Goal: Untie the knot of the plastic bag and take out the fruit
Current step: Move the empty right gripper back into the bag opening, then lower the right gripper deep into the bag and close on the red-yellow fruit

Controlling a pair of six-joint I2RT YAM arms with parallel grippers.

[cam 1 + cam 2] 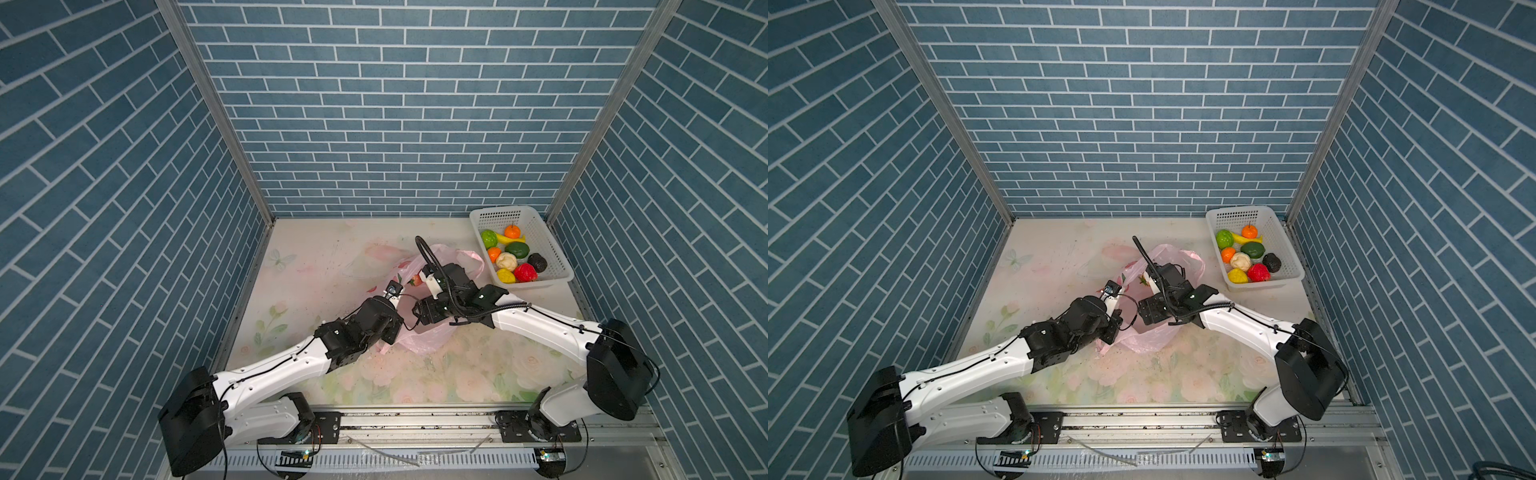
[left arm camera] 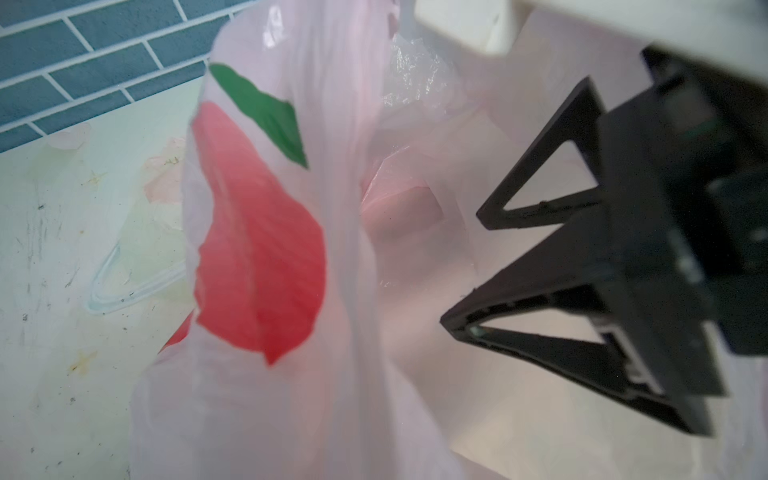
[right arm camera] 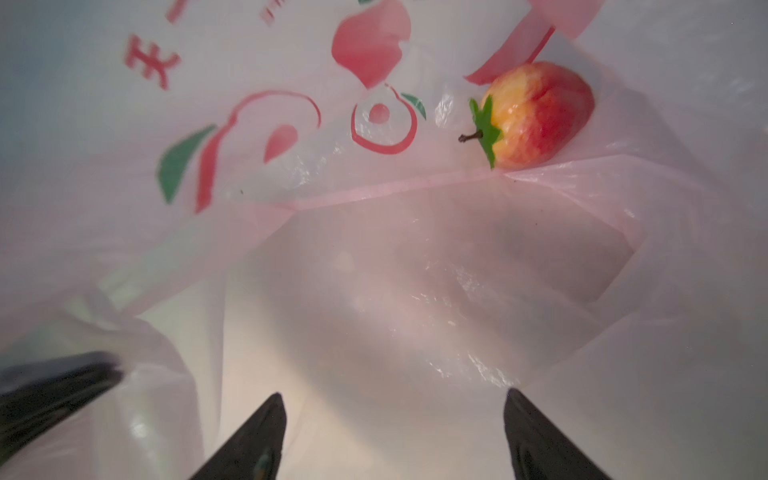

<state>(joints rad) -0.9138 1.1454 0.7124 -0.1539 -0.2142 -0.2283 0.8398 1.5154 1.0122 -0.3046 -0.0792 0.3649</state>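
The pink plastic bag (image 1: 419, 340) (image 1: 1142, 338) lies mid-table with its mouth held up. My left gripper (image 1: 394, 332) is shut on the bag's near edge. In the left wrist view the film (image 2: 374, 395) hides its jaws. My right gripper (image 3: 395, 399) (image 2: 461, 270) is inside the bag, open, with nothing between its fingers. A red-and-yellow apple (image 3: 540, 114) lies deeper in the bag, well ahead of the fingertips, and shows as a red fruit (image 1: 415, 281) in both top views. A handle loop (image 1: 473, 259) hangs loose. The knot is out of view.
A white perforated basket (image 1: 496, 212) (image 1: 1237, 212) stands at the back right corner, holding several fruits and a banana. Blue brick walls close in the back and both sides. A metal rail runs along the table's front edge.
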